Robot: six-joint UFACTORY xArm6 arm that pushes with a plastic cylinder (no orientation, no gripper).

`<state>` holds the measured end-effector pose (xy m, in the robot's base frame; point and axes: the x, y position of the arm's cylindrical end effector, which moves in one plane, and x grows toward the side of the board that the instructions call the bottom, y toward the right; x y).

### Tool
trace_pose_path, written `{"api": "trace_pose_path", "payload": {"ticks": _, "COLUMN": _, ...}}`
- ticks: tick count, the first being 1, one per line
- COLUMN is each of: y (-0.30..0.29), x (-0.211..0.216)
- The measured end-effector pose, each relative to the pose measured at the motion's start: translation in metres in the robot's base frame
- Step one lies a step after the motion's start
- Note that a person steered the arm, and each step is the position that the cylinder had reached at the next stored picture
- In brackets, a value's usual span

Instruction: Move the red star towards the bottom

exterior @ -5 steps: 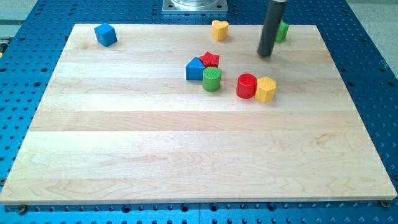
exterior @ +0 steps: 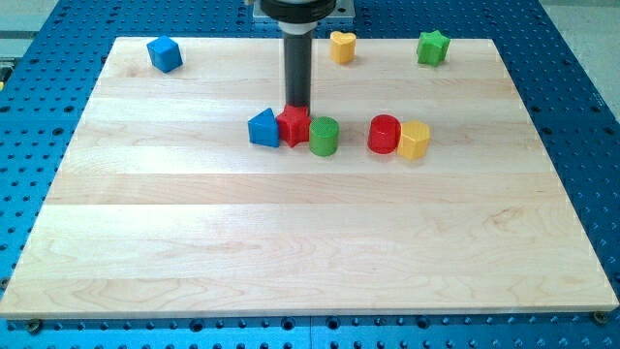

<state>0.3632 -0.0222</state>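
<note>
The red star (exterior: 294,127) lies near the board's upper middle, wedged between a blue triangular block (exterior: 263,129) on its left and a green cylinder (exterior: 325,137) on its right. My tip (exterior: 296,105) stands at the star's top edge, just behind it. The rod rises straight up from there to the view's top.
A red cylinder (exterior: 385,134) and a yellow hexagonal block (exterior: 415,140) sit together right of the green cylinder. A blue cube (exterior: 164,53), a yellow heart (exterior: 342,46) and a green star (exterior: 433,47) lie along the wooden board's (exterior: 291,242) top edge.
My tip moved from the upper right to the red star's top edge. The red star, blue block and green cylinder shifted down and left, now in a row.
</note>
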Motion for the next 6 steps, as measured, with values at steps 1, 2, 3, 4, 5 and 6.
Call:
{"api": "trace_pose_path", "payload": {"ticks": 1, "y": -0.003, "x": 0.031}}
{"api": "trace_pose_path", "payload": {"ticks": 2, "y": 0.006, "x": 0.058}}
{"api": "trace_pose_path", "payload": {"ticks": 3, "y": 0.010, "x": 0.071}}
{"api": "trace_pose_path", "payload": {"ticks": 4, "y": -0.010, "x": 0.065}}
{"api": "trace_pose_path", "payload": {"ticks": 5, "y": -0.013, "x": 0.039}}
{"api": "trace_pose_path", "payload": {"ticks": 6, "y": -0.017, "x": 0.025}}
